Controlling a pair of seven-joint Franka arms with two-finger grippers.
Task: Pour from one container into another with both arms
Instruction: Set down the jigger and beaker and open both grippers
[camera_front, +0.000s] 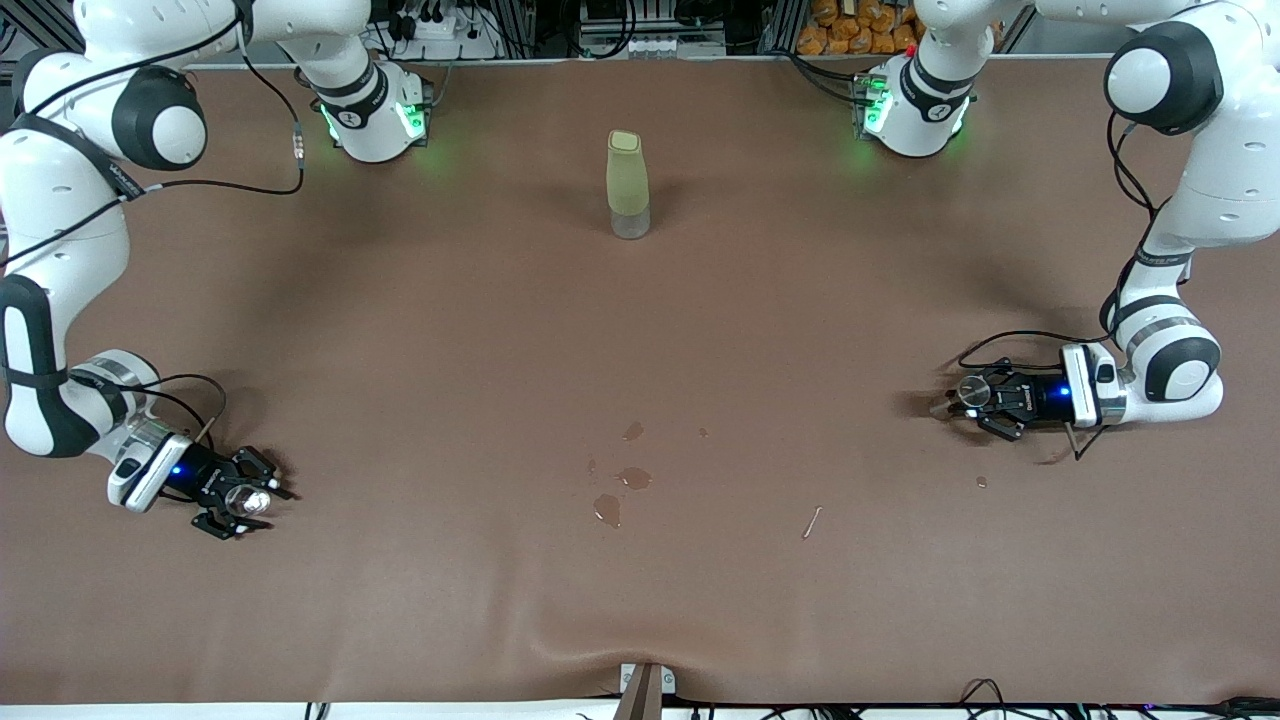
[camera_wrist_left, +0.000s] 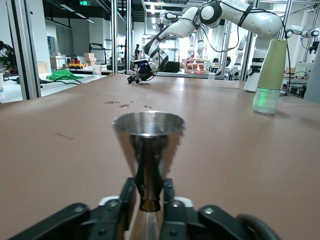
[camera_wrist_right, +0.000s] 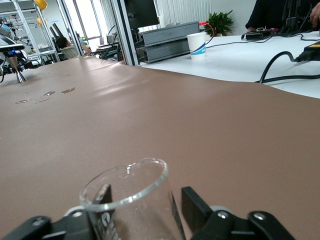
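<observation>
Right gripper low at its table end, fingers wide around the glass cup, left gripper narrowly straddling the metal jigger, green bottle upright between the bases

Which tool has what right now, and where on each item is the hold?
The left tool brackets the metal jigger at its narrow waist. The right tool brackets the clear glass cup around its body; whether either hold is firm cannot be told.

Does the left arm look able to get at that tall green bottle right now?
Probably yes. The brown table between the left gripper and the green bottle shows nothing in the way, though the small metal jigger stands between its fingers and would need leaving first.
</observation>
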